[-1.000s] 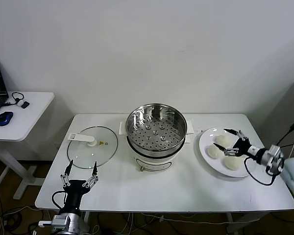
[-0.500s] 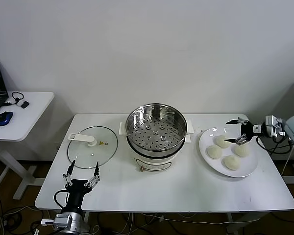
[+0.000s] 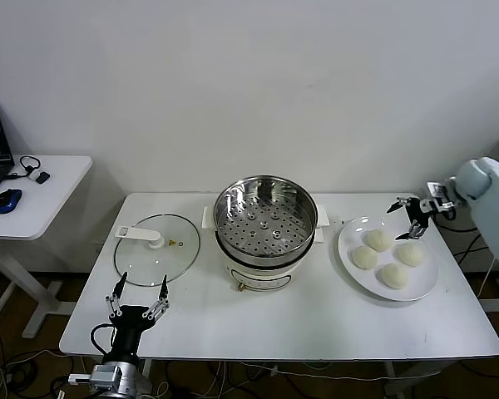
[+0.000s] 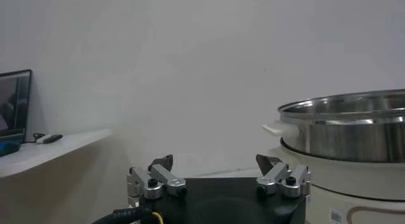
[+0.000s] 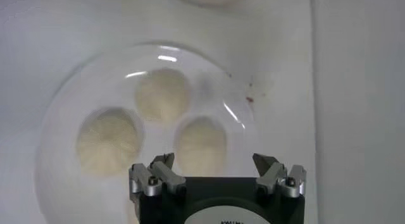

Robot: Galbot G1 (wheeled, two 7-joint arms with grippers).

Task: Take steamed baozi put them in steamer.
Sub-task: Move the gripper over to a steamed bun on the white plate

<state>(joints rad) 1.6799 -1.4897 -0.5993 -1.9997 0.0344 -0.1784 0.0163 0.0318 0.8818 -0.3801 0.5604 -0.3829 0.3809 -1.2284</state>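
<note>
Four cream-white baozi lie on a round white plate (image 3: 349, 241) at the table's right: one (image 3: 377, 240) at the back, one (image 3: 410, 254) to the right, one (image 3: 364, 258) to the left, one (image 3: 394, 275) at the front. My right gripper (image 3: 402, 221) hangs open and empty above the plate's far right edge. In the right wrist view my right gripper (image 5: 214, 161) is over three baozi (image 5: 200, 143) (image 5: 163, 94) (image 5: 109, 140). The steel steamer (image 3: 264, 218) stands empty on its white cooker base (image 3: 262, 270) at mid table. My left gripper (image 3: 139, 287) is parked open at the front left.
A flat glass lid (image 3: 156, 249) with a white handle lies left of the steamer. A white side desk (image 3: 33, 195) with a mouse stands farther left. In the left wrist view the steamer (image 4: 354, 127) is to the right of my left gripper (image 4: 218, 162).
My right gripper has come down and drawn back from over the baozi to above the plate's far right edge, still empty. All four baozi stay on the plate. The left arm has not moved.
</note>
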